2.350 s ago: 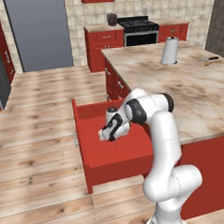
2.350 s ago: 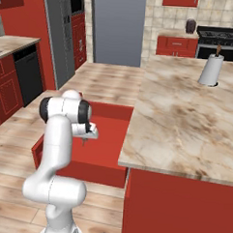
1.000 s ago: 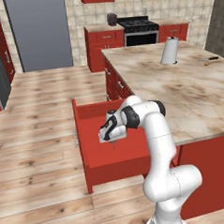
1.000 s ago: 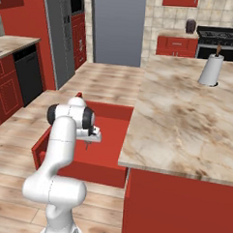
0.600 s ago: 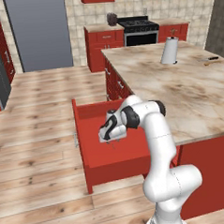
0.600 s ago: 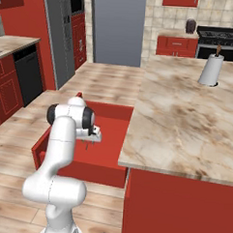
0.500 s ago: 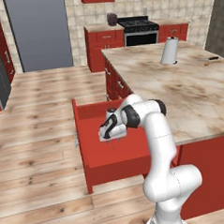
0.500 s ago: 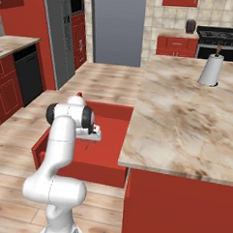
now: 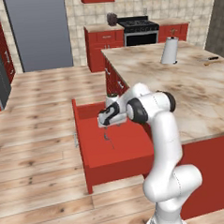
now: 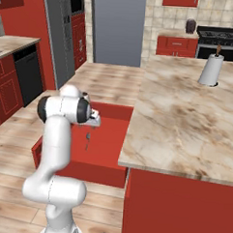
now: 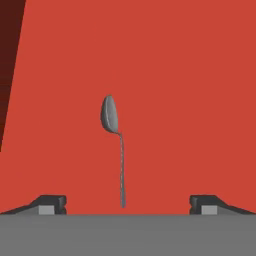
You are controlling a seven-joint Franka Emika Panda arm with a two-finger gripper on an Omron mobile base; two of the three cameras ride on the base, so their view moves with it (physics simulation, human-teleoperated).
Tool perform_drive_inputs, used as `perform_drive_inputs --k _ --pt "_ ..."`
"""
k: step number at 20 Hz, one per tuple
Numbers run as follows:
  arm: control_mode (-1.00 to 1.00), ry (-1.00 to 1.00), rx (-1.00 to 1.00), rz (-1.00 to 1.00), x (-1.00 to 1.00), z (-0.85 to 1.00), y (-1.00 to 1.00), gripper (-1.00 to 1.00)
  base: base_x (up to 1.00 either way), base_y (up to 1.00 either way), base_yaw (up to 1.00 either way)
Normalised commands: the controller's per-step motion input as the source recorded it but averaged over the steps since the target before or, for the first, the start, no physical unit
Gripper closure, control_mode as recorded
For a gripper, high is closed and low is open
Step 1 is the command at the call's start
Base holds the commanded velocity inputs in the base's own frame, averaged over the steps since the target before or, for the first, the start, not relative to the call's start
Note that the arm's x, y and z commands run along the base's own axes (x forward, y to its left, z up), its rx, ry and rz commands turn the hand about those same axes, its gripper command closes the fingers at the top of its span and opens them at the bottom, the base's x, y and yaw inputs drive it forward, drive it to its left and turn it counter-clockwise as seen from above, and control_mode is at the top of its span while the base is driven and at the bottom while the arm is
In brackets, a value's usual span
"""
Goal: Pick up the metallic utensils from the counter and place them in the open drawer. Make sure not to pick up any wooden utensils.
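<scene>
gripper (image 11: 128, 204): fingers spread wide, nothing pinched | metal spoon (image 11: 114, 145): below fingertips, touching neither | open drawer (image 9: 117, 153): red floor, walls well apart from spoon

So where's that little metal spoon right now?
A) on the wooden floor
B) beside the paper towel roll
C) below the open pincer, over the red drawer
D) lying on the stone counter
C: the hand view shows the metal spoon against the open drawer bottom, below the spread pincer tips, free of both.
</scene>
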Motion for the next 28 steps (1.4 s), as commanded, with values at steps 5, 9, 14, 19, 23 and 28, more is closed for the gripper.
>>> perform_drive_inputs --k 5,9,14,19,23,28 --pt "-1.00 -0.10 0.02 0.00 -0.52 1.00 0.00 -1.00 0.00 0.00 0.00" --pt "-1.00 -0.06 0.02 0.00 -0.84 0.87 0.00 -1.00 0.00 0.00 0.00" --pt "-1.00 -0.07 0.04 0.00 -1.00 0.57 0.00 -1.00 0.00 0.00 0.00" --pt "-1.00 -0.08 0.04 0.00 -1.00 0.48 0.00 -1.00 0.00 0.00 0.00" --pt "-1.00 -0.06 0.05 0.00 -1.00 0.33 0.00 -1.00 0.00 0.00 0.00" --pt "-1.00 -0.02 0.03 0.00 -1.00 0.37 -0.03 -1.00 0.00 0.00 0.00"
